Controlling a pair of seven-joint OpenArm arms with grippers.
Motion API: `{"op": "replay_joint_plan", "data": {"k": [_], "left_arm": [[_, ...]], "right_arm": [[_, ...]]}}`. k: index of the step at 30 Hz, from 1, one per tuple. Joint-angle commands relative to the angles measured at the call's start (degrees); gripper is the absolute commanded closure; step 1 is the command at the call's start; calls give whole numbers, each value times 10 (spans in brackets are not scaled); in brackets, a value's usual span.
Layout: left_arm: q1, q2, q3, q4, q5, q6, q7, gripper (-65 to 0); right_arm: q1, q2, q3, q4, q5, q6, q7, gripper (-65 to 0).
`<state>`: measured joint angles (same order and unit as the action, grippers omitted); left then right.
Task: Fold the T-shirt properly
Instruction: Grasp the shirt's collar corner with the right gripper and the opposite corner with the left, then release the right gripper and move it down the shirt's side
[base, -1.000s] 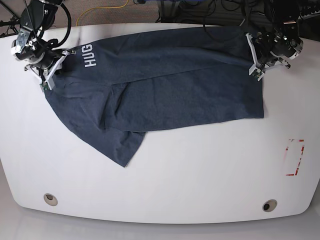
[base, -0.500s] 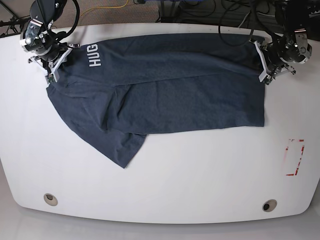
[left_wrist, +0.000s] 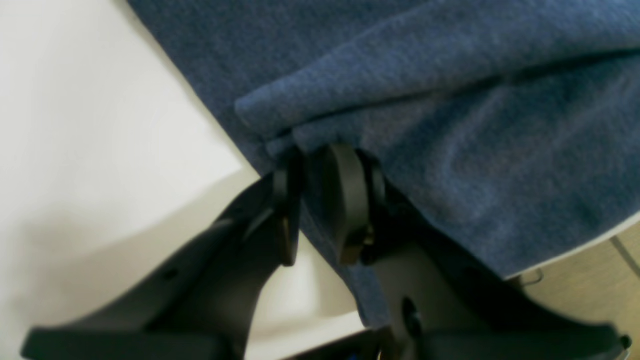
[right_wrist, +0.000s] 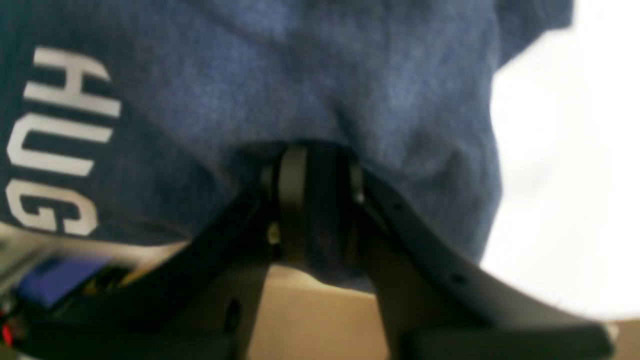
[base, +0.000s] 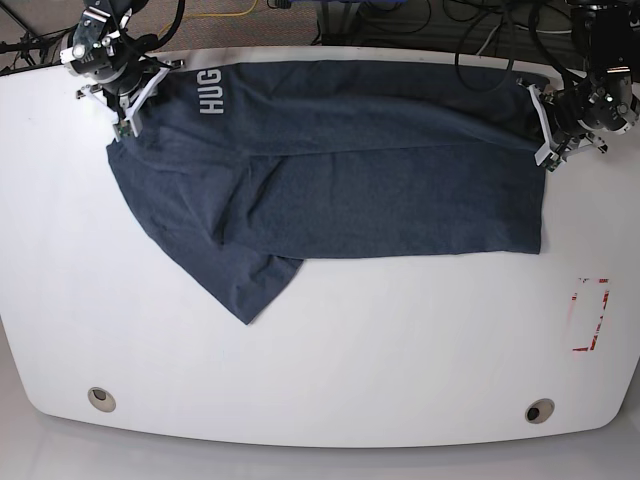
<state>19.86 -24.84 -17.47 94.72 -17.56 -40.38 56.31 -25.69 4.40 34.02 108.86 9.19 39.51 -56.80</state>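
From the base view, the T-shirt lies spread across the far half of the white worktop, reaching from the far left corner to near the far right corner, with one fold hanging down toward the middle on the left. My right gripper sits at the far left corner on the cloth's edge beside the white letters "HUG". My left gripper sits at the shirt's right end near the far right corner. A red marked rectangle shows near the right edge, well apart from the shirt, and two round holes sit along the near edge.

In the left wrist view, my left fingers are nearly closed, pinching a folded hem of the blue cloth between them; the worktop is bare beside it.

In the right wrist view, my right fingers stand narrow, clamped on a bunch of the shirt, with the lettering just beside them.
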Motion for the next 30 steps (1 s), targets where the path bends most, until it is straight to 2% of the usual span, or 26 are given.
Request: {"op": "replay_joint_plan", "data": {"k": [1,7,13,16,19,22,24,30], "left_arm": [[3,-10,0,-7,45,4,54,-101],[-3,-19,1,-7,44,4,54,-101],[-21,-21,0,14,44,4,54,-101],[-21,-20,0,33,44,4,54,-101],[-22,-19,0,60,44,4,71,-101],[-35,-18,1,78,44,4,95,-101],[-52,-17,2,86,44,4,111,-101],[-59,-3,0,99,44,4,124,-101]], "right_arm": [[-8,-10,1,40,-2,5,-24,-100],[-17,-18,1,71,1,5,-31,-101],[16,-14,3,71,1,5,-31,-119],[40,2,3,71,1,5,-31,-200],[69,6,3,71,-1,5,-31,-320],[97,6,2,63,-3,5,-31,-401],[125,7,1,42,-3,5,-31,-428],[194,8,1,-32,-3,5,-31,-433]]}}
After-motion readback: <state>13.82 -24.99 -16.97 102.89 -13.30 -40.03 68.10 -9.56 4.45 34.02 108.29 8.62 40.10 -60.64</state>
